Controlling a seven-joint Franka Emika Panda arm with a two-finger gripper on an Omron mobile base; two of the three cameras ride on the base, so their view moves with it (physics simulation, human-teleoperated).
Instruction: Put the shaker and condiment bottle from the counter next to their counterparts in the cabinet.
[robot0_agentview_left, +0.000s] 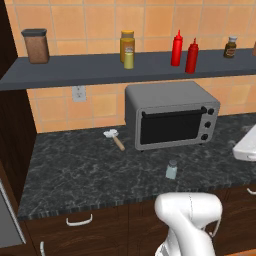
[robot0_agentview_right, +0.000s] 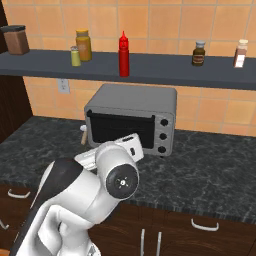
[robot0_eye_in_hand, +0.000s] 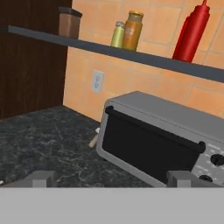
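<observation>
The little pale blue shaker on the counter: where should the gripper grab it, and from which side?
Probably around the glass body of the shaker, just under its grey cap, coming down from above or in from the counter's front edge. It stands upright and alone, apart from the toaster oven behind it, so both sides are free.

The small pale blue-clear shaker (robot0_agentview_left: 171, 170) with a grey cap stands upright on the dark worktop (robot0_agentview_left: 75, 170), apart from the shelf above. On the long dark grey shelf (robot0_agentview_left: 90, 69), 2 slim red squeeze bottles (robot0_agentview_left: 176, 49) (robot0_agentview_left: 192, 56) with pointed nozzles stand upright just beside each other. A small yellow-green shaker (robot0_agentview_left: 129, 58) with a grey cap stands further left.
</observation>
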